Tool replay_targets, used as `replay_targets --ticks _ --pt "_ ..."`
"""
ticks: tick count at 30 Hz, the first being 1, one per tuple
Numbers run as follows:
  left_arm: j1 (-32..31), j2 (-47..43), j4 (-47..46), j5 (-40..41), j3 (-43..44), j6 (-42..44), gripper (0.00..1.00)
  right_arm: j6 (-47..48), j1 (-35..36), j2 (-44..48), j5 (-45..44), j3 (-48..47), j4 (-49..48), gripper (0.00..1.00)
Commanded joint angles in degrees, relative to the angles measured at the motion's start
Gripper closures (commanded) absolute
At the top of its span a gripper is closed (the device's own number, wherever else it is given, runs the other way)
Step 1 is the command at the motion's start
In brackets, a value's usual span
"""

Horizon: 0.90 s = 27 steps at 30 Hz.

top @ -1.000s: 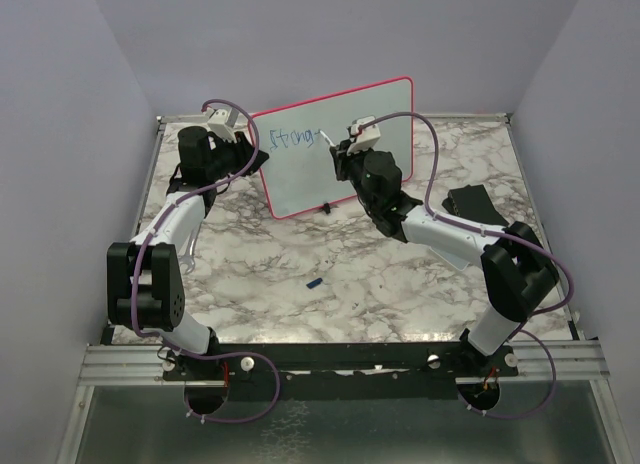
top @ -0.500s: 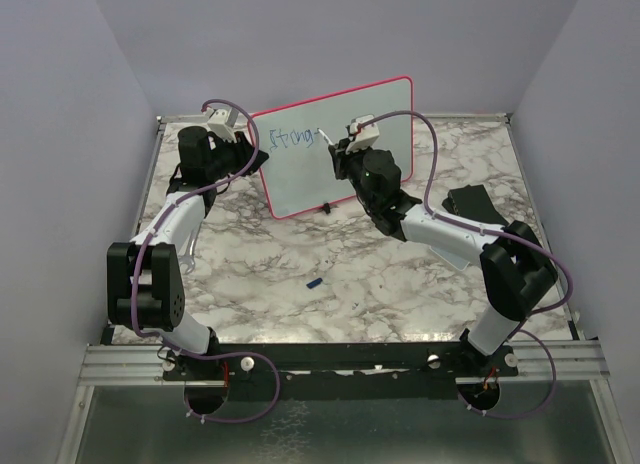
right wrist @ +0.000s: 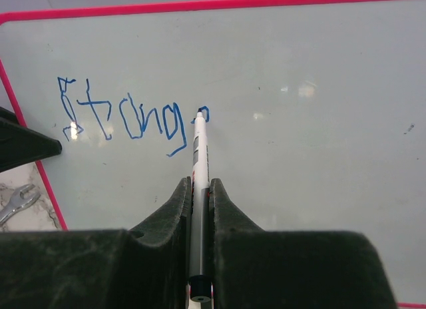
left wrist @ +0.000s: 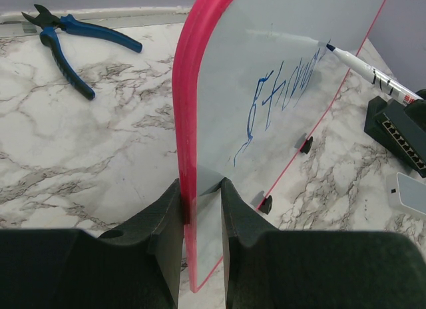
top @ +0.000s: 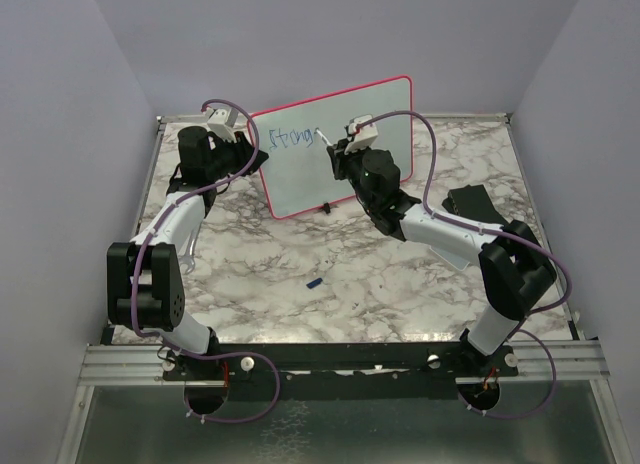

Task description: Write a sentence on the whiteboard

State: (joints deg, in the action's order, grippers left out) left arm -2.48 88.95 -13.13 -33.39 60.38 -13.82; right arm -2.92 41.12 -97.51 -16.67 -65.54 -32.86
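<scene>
Your sentence (right wrist: pixel 126 119) reads only "Strong" so far; most looks left to write. The whiteboard (right wrist: pixel 319 89) stands upright on the surface (top: pixel 300 254), left claw (left wrist: pixel 200 189) clamping its edge, right claw (right wrist: pixel 200 186) gripping the marker (right wrist: pixel 198 152) at the next letter.

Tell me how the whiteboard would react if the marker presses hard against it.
The whiteboard looks thin and stiff, so it probably won't bend much. Standing on two small feet, it would likely tip or slide; the left jaws clamped on its edge probably prevent that.

Right gripper (top: pixel 335 152) holds marker (top: pixel 323 138) at whiteboard (top: pixel 385 109) (blue lettering (top: pixel 290 137) there).
</scene>
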Motion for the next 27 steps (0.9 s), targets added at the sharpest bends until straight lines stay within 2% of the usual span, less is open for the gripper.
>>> replay_targets --ticks 1,16,27 --pt "-0.5 -0.5 2.3 1.0 0.9 0.9 0.89 0.4 -0.5 -1.4 1.8 -0.3 2.4 0.99" --pt "-0.5 -0.5 2.3 1.0 0.9 0.8 0.89 -0.2 -0.5 -0.5 1.0 2.7 2.8 0.99" --pt "-0.5 -0.5 2.3 1.0 0.7 0.9 0.89 0.1 -0.5 1.1 -4.5 4.2 1.4 0.99"
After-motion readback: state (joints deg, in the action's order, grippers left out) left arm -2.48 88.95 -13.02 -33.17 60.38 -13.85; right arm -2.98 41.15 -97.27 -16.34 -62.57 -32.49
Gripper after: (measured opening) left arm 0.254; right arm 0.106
